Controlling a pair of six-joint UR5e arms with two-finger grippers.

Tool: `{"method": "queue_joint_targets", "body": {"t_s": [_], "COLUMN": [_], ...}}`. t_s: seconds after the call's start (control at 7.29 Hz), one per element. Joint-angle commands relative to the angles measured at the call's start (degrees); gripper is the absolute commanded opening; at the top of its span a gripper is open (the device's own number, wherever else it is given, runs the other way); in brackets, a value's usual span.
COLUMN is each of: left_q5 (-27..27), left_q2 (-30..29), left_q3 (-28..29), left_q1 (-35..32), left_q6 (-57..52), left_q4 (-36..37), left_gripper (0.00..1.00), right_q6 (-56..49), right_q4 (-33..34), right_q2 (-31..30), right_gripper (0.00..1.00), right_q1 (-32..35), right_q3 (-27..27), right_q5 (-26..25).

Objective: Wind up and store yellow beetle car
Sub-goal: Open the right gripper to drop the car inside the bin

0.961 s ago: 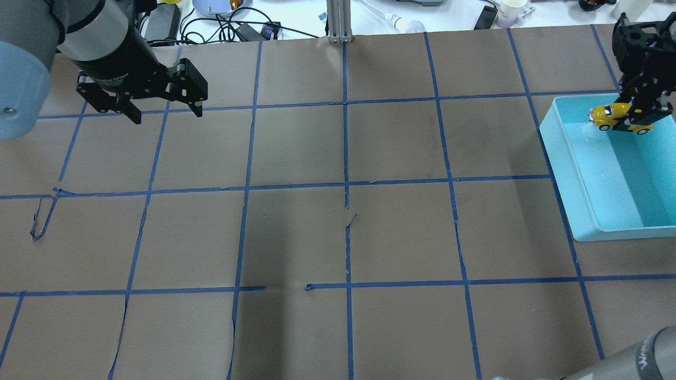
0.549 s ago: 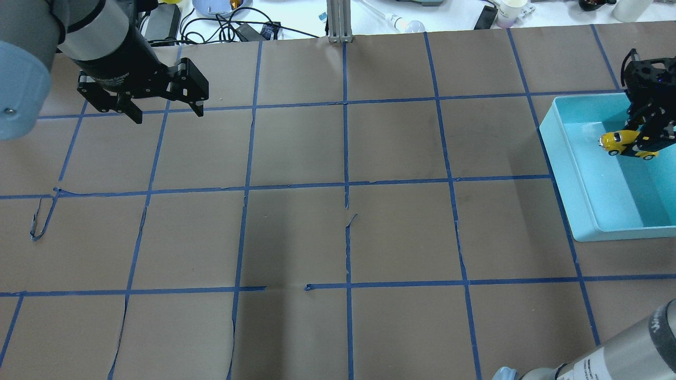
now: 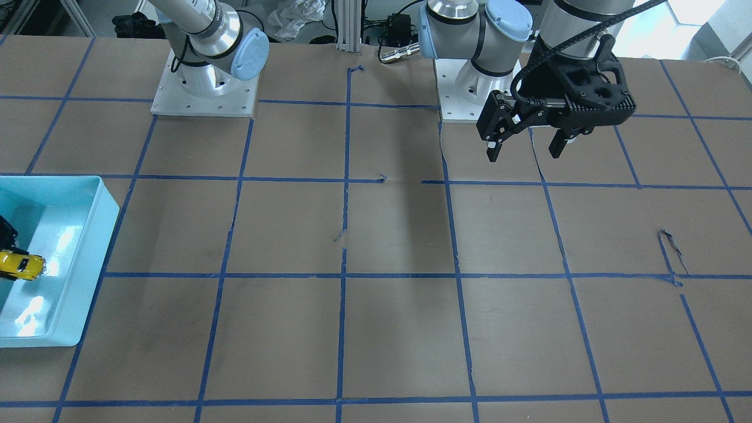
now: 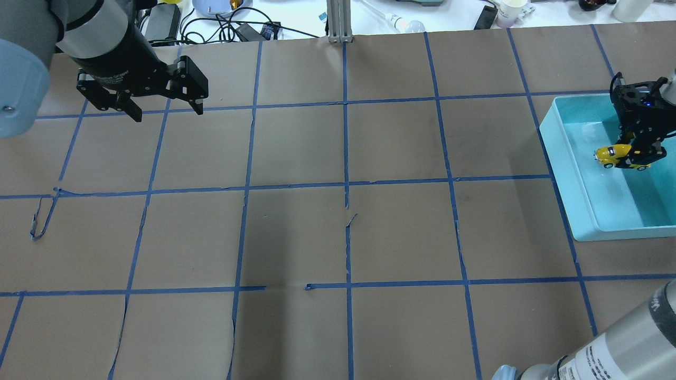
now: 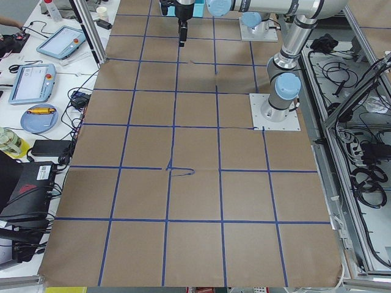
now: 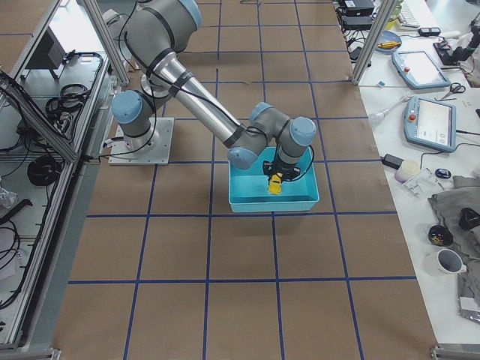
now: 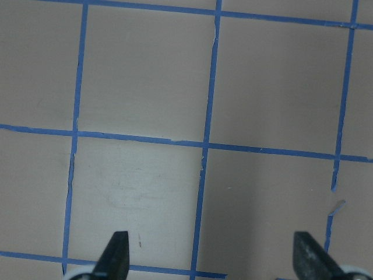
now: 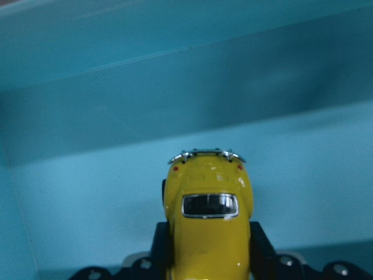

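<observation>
The yellow beetle car (image 4: 612, 154) hangs inside the teal bin (image 4: 560, 158) at the table's right side, just above the bin floor. My right gripper (image 4: 637, 154) is shut on it. In the right wrist view the car (image 8: 208, 227) sits between the two fingers, with its rear window facing the camera and the bin wall ahead. It also shows in the front-facing view (image 3: 20, 265) and in the right side view (image 6: 275, 182). My left gripper (image 4: 168, 115) is open and empty, high over the far left of the table, and also shows in the front-facing view (image 3: 523, 154).
Brown paper with a blue tape grid covers the table (image 4: 343, 237). An aluminium post (image 4: 338, 21) stands at the far edge. Cables, a cup and other clutter lie beyond it. A loose tape curl (image 4: 39, 221) lies at the left.
My right gripper has moved down and toward the robot with the car, lower into the bin. The left arm has barely moved.
</observation>
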State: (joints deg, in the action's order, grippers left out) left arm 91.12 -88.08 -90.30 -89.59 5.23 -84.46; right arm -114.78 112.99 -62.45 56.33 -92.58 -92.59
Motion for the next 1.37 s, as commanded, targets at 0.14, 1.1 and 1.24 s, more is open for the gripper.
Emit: {"method": "queue_joint_targets", "body": {"t_s": [0.14, 1.1, 1.24], "left_q5": [0.02, 0.02, -0.06], "left_q2": [0.01, 0.01, -0.07], "left_q3": [0.03, -0.14, -0.23], "left_q1": [0.03, -0.06, -0.06], "left_q6": [-0.05, 0.04, 0.13], "left_q4": [0.00, 0.00, 0.00], "left_gripper": [1.00, 1.00, 1.00], "right_q6": [-2.20, 15.55, 29.04], "right_q4": [0.03, -11.49, -14.26], "right_q2": [0.22, -13.01, -16.10], "right_gripper": [0.43, 1.00, 1.00], "right_q1": [1.14, 1.41, 1.41], "right_q3": [-0.06, 0.29, 0.20], "right_q5": [0.21, 1.53, 1.36]}}
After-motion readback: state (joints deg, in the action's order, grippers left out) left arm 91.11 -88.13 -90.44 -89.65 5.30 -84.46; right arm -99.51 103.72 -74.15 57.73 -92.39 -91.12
